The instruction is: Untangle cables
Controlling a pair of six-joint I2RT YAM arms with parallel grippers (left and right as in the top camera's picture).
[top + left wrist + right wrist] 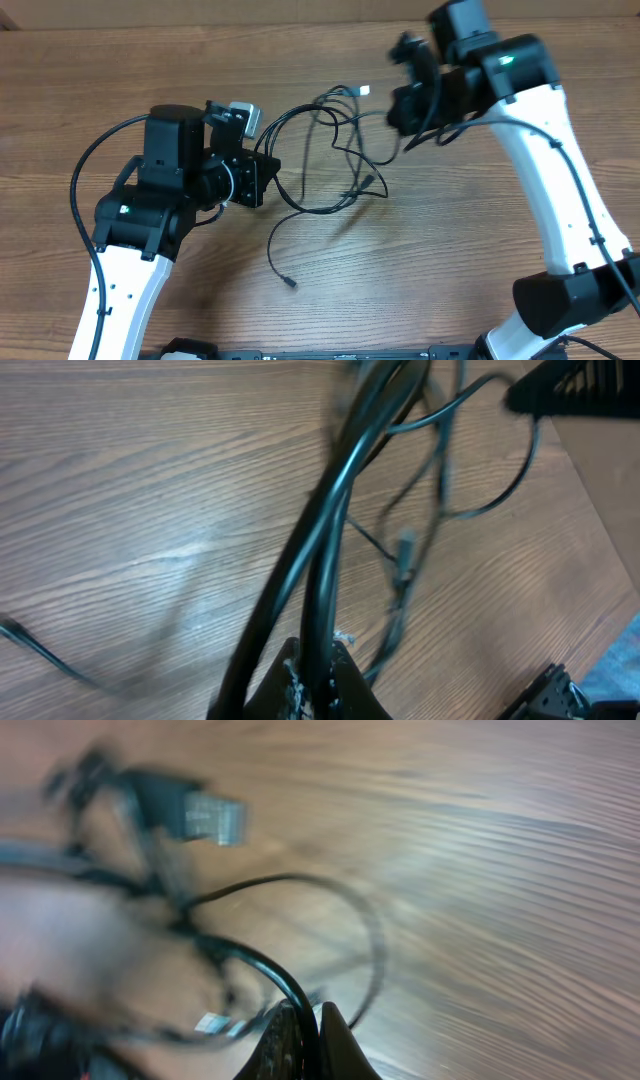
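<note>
Wood table (200, 60) here. The left gripper (262, 178) is clamped on two strands of the cables (352, 192), and the right gripper (402, 108) is pinched tight on another. The tangle sits between them, with one loose end trailing toward the front edge.

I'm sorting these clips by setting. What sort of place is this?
Probably a robotics lab or test bench rather than a home. Two white-and-black robot arms, the left arm and the right arm, work over a wood-grain table, with a tangle of thin black cables between them.
</note>
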